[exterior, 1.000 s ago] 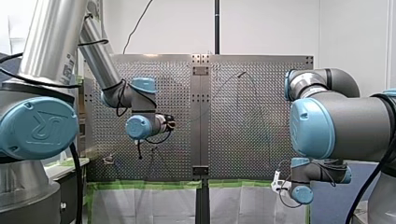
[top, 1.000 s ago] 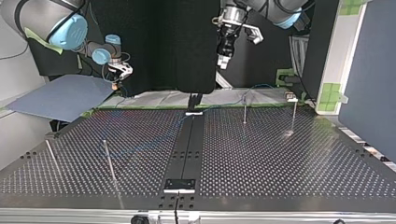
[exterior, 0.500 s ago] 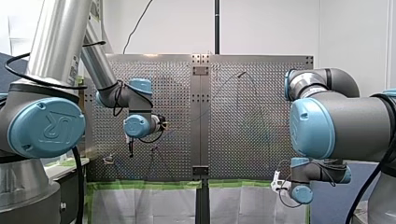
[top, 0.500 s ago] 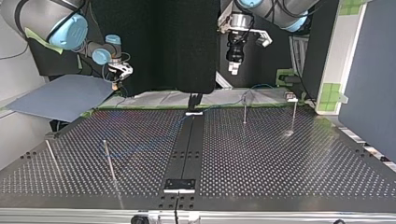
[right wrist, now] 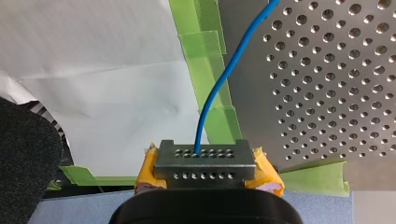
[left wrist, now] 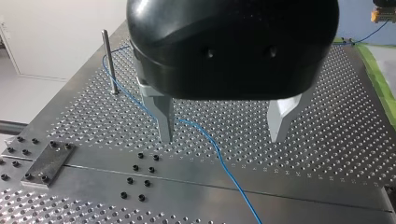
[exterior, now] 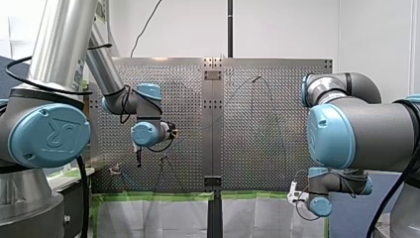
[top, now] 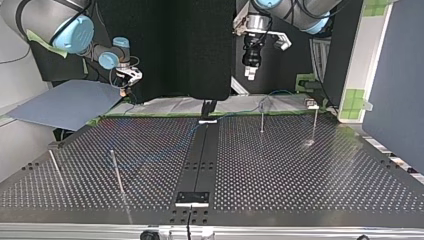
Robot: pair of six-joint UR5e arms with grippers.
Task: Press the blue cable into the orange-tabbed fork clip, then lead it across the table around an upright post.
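Thin blue cable [left wrist: 208, 138] lies on the perforated metal table [left wrist: 336, 107], running past a slim upright steel post [left wrist: 108, 60] and under my left gripper [left wrist: 222, 137], which is spread wide and holds nothing; my right gripper [right wrist: 204, 161], yellow-padded, is clamped on the cable's end beyond the table's edge, beside green tape [right wrist: 201, 56]

Only legible mark: UR logo on my left arm's blue joint cap [exterior: 49, 135], front view. No other txt.
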